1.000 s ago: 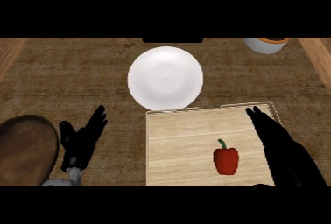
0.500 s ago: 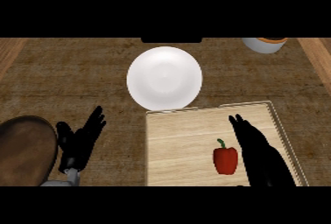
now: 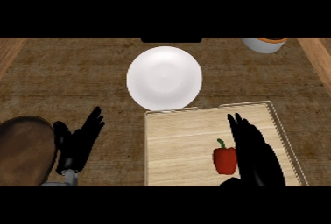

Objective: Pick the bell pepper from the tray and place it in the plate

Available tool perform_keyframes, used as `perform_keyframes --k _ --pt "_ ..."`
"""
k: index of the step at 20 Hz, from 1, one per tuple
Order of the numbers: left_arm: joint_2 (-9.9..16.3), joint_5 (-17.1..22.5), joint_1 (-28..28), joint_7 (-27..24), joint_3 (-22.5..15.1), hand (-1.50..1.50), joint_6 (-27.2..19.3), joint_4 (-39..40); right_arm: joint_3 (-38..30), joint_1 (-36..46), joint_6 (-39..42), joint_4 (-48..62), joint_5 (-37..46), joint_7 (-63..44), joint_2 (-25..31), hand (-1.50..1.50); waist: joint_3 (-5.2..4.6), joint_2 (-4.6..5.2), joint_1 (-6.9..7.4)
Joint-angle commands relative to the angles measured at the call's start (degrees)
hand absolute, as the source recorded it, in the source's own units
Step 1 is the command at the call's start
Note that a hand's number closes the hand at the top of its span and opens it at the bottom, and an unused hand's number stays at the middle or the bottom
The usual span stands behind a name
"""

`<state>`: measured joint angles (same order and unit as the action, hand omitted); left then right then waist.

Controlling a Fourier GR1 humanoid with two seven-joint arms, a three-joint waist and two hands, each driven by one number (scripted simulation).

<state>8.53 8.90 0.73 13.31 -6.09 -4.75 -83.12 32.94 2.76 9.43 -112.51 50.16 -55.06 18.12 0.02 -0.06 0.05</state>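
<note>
At the far left edge, near the bottom, a round brown object (image 3: 22,151) sits partly cut off by the frame; what it is cannot be told. Just right of it the left hand (image 3: 77,142) rests over the bare counter (image 3: 71,78), fingers straight and pointing away toward the far side, thumb apart — open and holding nothing.

Toward the middle, on the far half of the counter, lies the white plate (image 3: 164,78), with nothing on it. Its near rim meets the far left corner of the tray (image 3: 174,144), a pale wooden one with a raised lip that fills the near right part of the view and runs off the bottom.

On the tray, right of its centre and toward the near side, the red bell pepper (image 3: 225,160) lies with its green stem pointing away. It is well apart from the plate.

Just beside the pepper on its right is the right hand (image 3: 255,148), over the tray, fingers extended and pointing to the far side — open, with nothing in it. Whether it touches the pepper cannot be told.

At the far right, cut by the top edge, a pale cup-like vessel with an orange-brown rim (image 3: 265,43) stands on the counter.
</note>
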Motion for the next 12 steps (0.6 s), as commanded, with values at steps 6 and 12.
perform_keyframes --k 6,12 --pt "-0.86 -0.93 3.24 -1.78 0.87 0.0 2.16 -0.46 -4.27 1.47 2.02 9.26 1.74 5.8 -4.33 -1.5 -0.02 0.05 0.15" --pt "-3.47 -4.15 -1.21 -1.26 -0.01 0.0 -0.99 2.43 -2.31 1.96 8.27 10.61 1.45 7.34 -3.96 1.5 -0.03 0.09 0.02"
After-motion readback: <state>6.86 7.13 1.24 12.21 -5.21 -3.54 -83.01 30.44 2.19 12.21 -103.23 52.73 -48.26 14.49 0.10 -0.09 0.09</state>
